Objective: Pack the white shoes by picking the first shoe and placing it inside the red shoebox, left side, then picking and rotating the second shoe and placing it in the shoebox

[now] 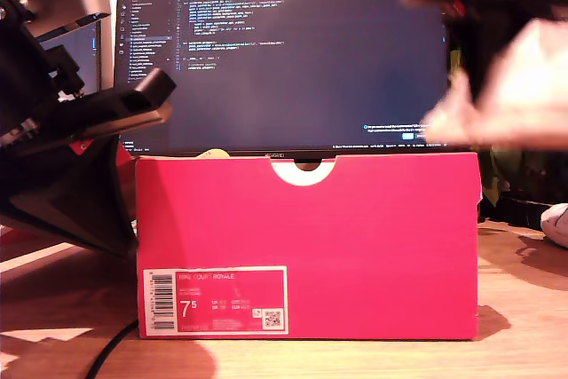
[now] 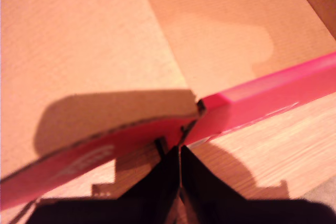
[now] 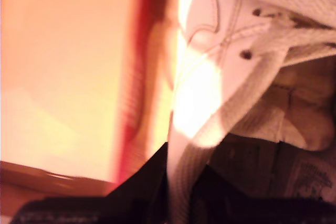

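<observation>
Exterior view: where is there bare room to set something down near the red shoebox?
Bare wooden table lies free between the red cardboard shoebox and the white shoe at the exterior view's right edge. At that view's left, a black arm and cable crowd the box.

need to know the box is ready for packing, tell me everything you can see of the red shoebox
The red shoebox is bright red cardboard standing on the wooden table, long side facing the exterior view. A half-round notch cuts its top edge and a white label reading "7.5" with a barcode sits low toward the exterior view's left. It is open: the first wrist view shows bare brown cardboard inside, with my first gripper shut on its rim at a corner.
</observation>
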Action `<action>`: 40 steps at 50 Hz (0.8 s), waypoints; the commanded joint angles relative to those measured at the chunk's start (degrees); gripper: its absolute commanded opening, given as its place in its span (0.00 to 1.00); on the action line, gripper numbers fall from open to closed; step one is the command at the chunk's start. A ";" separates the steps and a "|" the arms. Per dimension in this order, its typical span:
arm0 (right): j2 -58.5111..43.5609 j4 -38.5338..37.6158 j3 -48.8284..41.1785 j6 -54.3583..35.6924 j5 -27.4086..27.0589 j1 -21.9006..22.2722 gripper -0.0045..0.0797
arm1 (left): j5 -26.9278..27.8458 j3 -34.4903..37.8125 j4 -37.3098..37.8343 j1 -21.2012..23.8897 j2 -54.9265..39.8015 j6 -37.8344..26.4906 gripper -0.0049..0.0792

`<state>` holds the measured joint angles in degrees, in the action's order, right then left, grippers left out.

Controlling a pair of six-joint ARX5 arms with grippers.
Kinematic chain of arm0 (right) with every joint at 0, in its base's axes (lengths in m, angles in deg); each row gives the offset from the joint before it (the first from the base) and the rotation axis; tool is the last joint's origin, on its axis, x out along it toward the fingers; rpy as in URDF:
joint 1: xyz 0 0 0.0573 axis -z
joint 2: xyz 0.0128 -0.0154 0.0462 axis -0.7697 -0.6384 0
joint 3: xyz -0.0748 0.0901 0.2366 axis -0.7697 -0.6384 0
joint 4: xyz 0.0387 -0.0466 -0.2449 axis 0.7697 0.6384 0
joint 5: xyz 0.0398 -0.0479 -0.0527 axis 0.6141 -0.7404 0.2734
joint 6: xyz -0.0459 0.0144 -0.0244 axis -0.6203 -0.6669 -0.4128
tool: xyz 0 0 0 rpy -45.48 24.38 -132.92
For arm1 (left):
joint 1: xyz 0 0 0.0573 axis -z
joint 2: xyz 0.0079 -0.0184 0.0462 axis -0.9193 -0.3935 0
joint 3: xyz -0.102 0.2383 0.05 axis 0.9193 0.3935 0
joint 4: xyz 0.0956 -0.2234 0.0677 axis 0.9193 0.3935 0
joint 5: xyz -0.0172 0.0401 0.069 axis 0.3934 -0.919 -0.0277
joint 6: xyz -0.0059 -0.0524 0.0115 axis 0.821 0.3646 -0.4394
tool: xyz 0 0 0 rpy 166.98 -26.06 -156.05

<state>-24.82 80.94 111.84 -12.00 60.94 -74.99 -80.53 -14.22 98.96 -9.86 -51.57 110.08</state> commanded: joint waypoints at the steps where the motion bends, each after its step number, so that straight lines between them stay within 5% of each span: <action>1: 2.56 -0.70 1.86 1.03 -0.48 -2.34 0.04 | -0.11 0.13 -0.24 0.00 -0.50 -0.28 0.04; 17: 2.54 -6.10 1.95 6.38 -0.98 -10.21 0.04 | -0.11 0.13 -0.31 0.00 -0.50 -0.28 0.04; 40: -0.15 -11.58 1.95 14.64 1.86 -14.05 0.04 | -0.22 0.13 -0.39 0.00 -0.50 -0.31 0.04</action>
<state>-24.79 71.12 112.54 2.01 62.78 -87.76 -80.53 -14.22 98.94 -9.86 -51.57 110.08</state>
